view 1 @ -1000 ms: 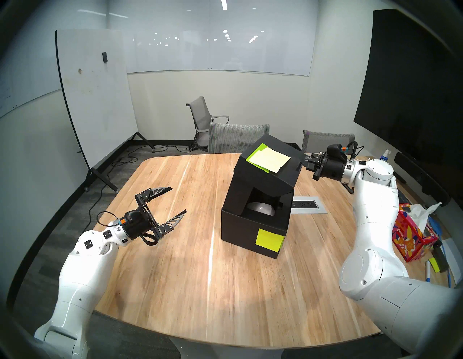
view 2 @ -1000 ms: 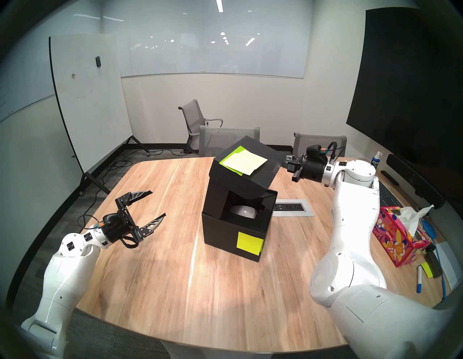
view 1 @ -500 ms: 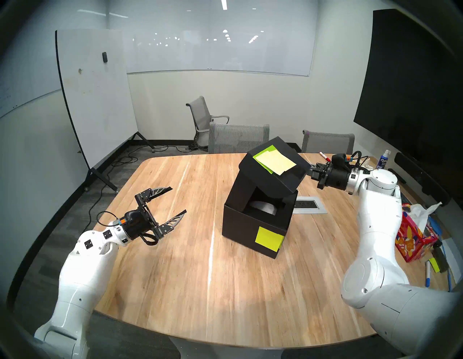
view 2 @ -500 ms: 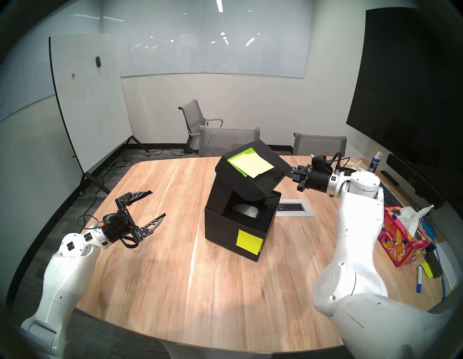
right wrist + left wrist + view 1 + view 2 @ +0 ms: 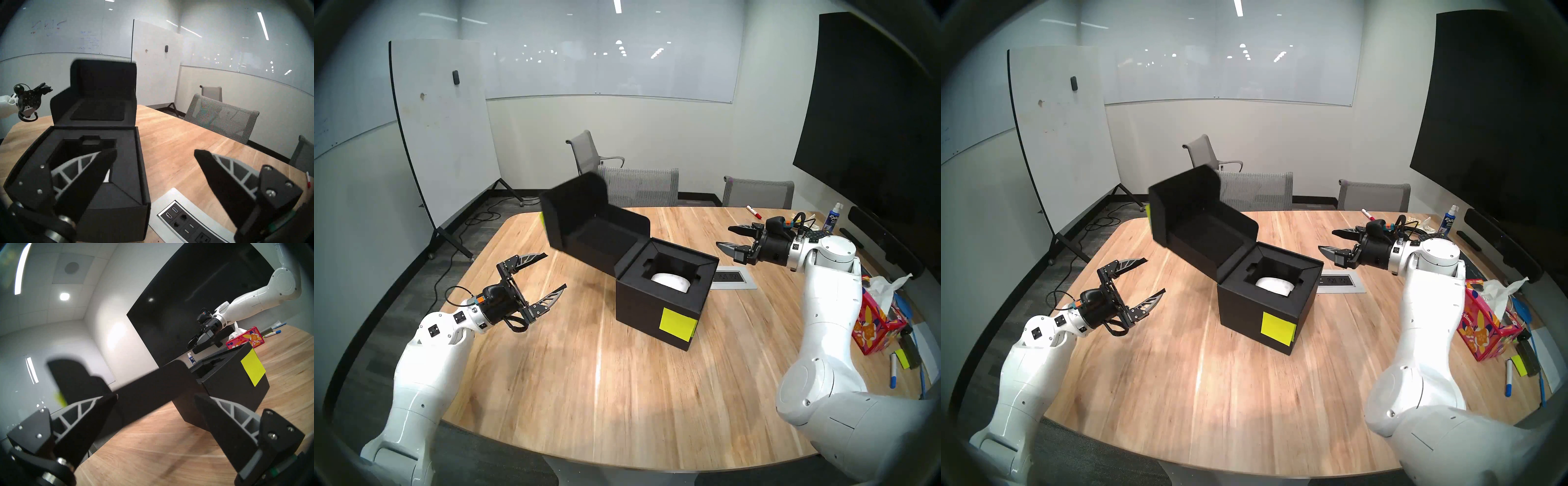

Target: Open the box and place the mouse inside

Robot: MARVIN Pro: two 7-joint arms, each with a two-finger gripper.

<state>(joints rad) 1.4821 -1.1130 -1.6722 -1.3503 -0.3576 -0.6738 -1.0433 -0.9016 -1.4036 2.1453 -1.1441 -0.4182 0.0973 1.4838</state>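
The box [image 5: 667,292] sits in the middle of the table [image 5: 585,390] with its lid [image 5: 582,220] flung back — between my two grippers, touching neither. The white mouse [image 5: 670,281] lies in its well. My left gripper [image 5: 551,271] and right gripper [image 5: 726,237] both gape wide, holding nothing. The tissue box [image 5: 1480,332] reads Kleenex.
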